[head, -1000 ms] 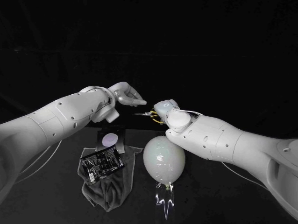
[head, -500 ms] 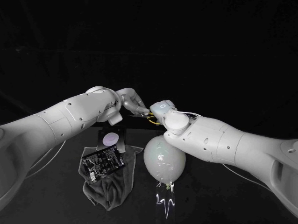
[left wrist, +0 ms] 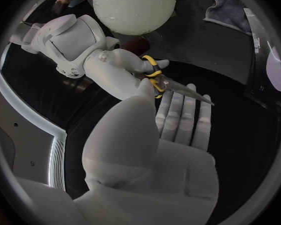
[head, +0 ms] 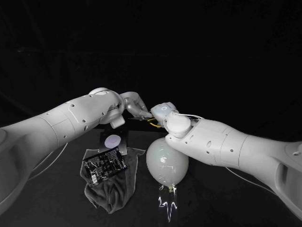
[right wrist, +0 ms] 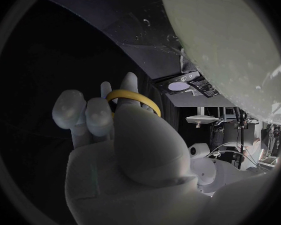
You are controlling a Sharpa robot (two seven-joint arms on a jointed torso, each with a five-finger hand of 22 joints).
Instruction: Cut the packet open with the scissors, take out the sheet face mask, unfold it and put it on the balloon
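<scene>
Scissors (left wrist: 168,86) in right robot hand (left wrist: 120,72), flat-fingered left robot hand (left wrist: 172,145) just beside

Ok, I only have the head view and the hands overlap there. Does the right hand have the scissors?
Observer: Yes. The left wrist view shows the right hand holding the scissors by their yellow handles.
Operator: Blades open or closed?
Observer: They look closed, ending in one point.
Operator: And the other one?
Observer: The left hand holds nothing. Its fingers are straight, and the blades pass across them. I cannot tell if they touch.
</scene>
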